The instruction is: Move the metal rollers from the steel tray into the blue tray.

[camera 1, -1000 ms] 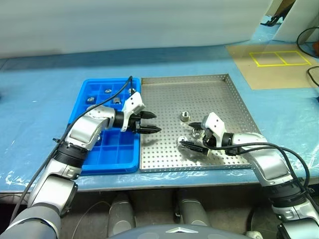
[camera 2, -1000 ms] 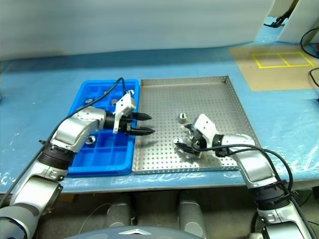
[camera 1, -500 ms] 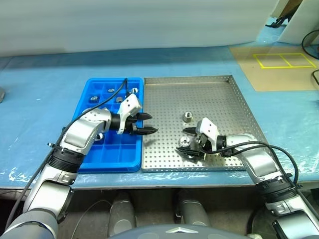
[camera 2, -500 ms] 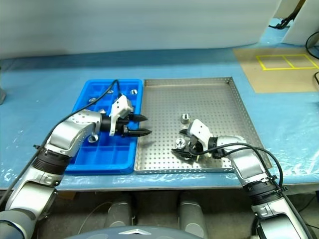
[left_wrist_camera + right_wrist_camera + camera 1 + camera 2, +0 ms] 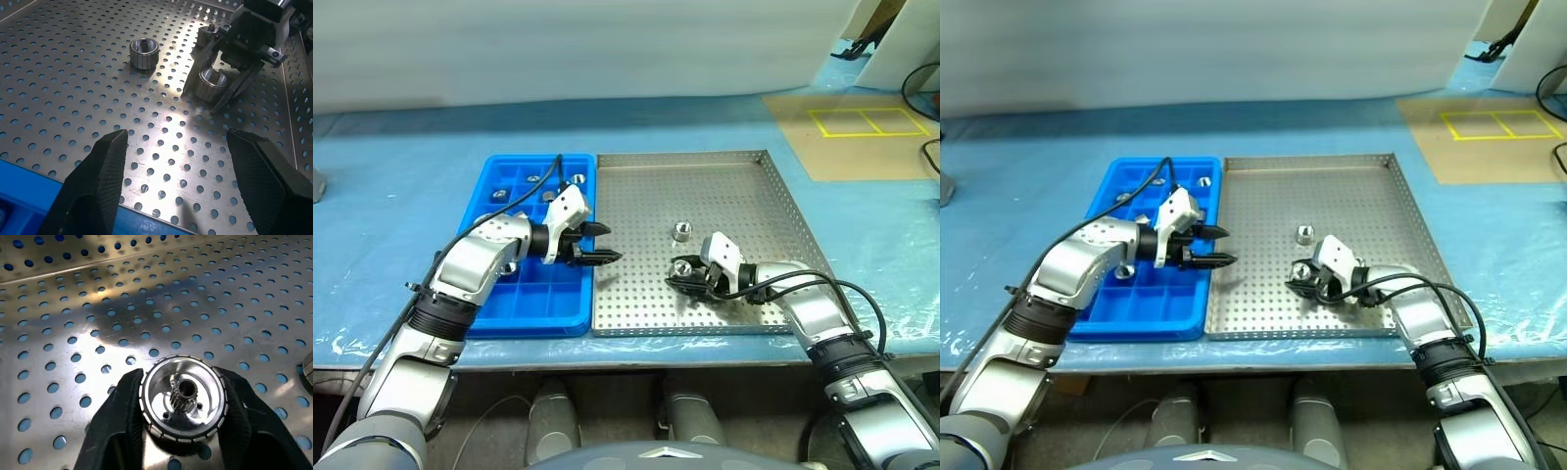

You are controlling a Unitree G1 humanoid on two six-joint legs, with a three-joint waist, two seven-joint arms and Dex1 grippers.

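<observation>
Blue plastic sheet covers the desk (image 5: 401, 196), and on it the blue tray (image 5: 533, 304) lies just beside the steel tray (image 5: 744, 196), their long edges touching. My right gripper (image 5: 681, 270) is low over the perforated floor of the steel tray, near its front part, and its two black fingers (image 5: 120, 421) are closed on one of the metal rollers (image 5: 183, 399); in the right wrist view this roller sits between the pads with its open face and small centre shaft turned toward the camera. A second roller (image 5: 682, 231) stands free on the tray floor, a little behind the held one, and a third piece (image 5: 209, 34) shows just beside my right gripper in the left wrist view. My left gripper (image 5: 598, 243) hovers over the border between the two trays, its fingers wide apart and holding nothing. Several rollers (image 5: 548, 195) lie already in the far compartments of the blue tray.
</observation>
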